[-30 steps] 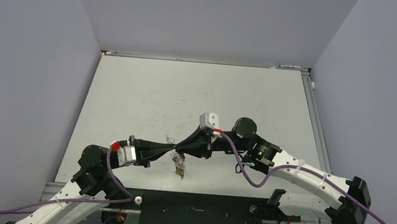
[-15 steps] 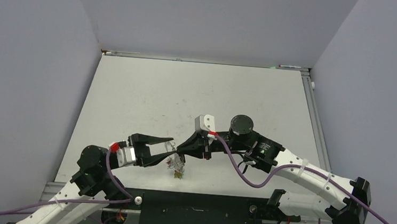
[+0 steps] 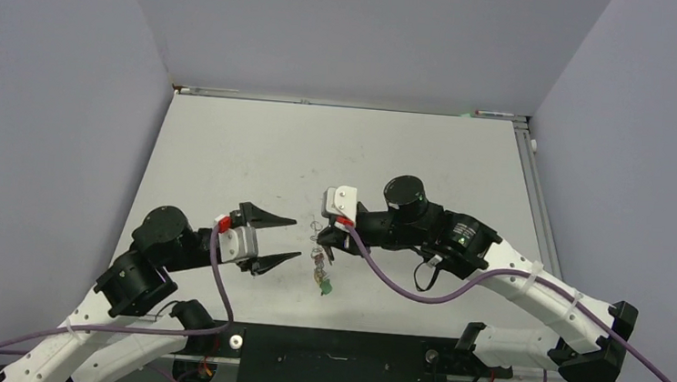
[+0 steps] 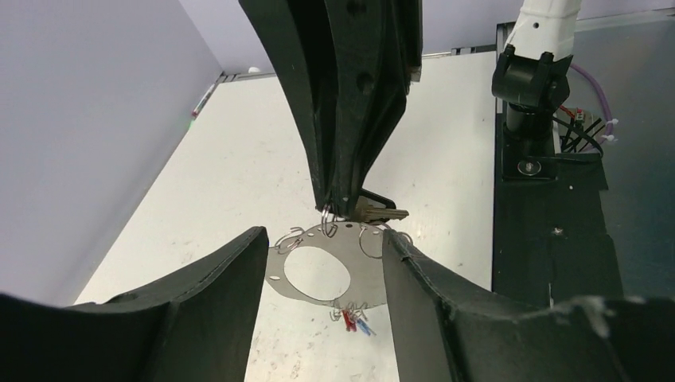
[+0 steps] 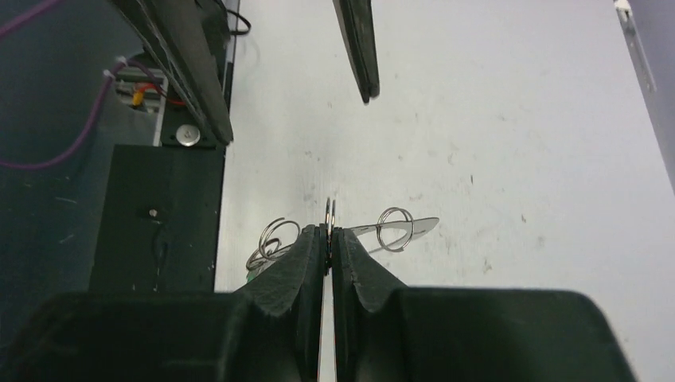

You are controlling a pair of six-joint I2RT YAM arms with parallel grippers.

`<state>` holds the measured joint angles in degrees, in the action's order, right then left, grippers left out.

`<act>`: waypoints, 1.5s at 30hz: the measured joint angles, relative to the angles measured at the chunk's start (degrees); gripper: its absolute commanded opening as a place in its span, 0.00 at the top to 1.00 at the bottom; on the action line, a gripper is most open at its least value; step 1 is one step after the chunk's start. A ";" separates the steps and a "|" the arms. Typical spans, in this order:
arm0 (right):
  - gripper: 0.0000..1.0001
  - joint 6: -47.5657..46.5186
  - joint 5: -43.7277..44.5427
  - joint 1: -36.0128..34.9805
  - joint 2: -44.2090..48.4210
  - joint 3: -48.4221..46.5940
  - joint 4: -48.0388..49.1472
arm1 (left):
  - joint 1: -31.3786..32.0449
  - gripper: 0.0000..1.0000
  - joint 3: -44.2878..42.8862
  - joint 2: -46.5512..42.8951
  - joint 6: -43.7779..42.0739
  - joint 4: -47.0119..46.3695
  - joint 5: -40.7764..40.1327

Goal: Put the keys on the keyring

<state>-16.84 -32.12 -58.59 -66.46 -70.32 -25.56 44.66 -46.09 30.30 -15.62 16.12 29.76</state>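
From above, my right claw (image 3: 320, 234) is clamped shut, the keys (image 3: 321, 279) dangling on its near side over the table (image 3: 229, 146). My left claw (image 3: 296, 238) gapes empty just left of it. Left wrist: the keyring (image 4: 364, 274) hangs from the right claw. Right wrist: the jaws pinch its thin edge.

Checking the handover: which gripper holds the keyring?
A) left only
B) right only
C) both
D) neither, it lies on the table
B: the right gripper has its jaws pinched on the keyring, while the left gripper stands open, apart from it.
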 measured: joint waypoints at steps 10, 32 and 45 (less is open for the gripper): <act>0.95 -2.99 7.34 -1.84 -2.78 -0.44 -6.71 | 4.46 0.52 -7.72 9.33 -5.16 12.96 -5.31; 0.95 -3.39 8.41 -4.94 -2.75 -0.44 -7.58 | 6.67 0.75 -3.89 11.89 -7.58 9.86 -7.26; 0.95 -3.58 8.61 -5.20 -2.73 -0.44 -7.89 | 6.69 0.88 -2.64 12.74 -7.52 7.80 -5.40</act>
<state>-20.43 -23.51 -63.79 -69.19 -70.76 -33.45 51.35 -48.73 43.05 -23.14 23.92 24.36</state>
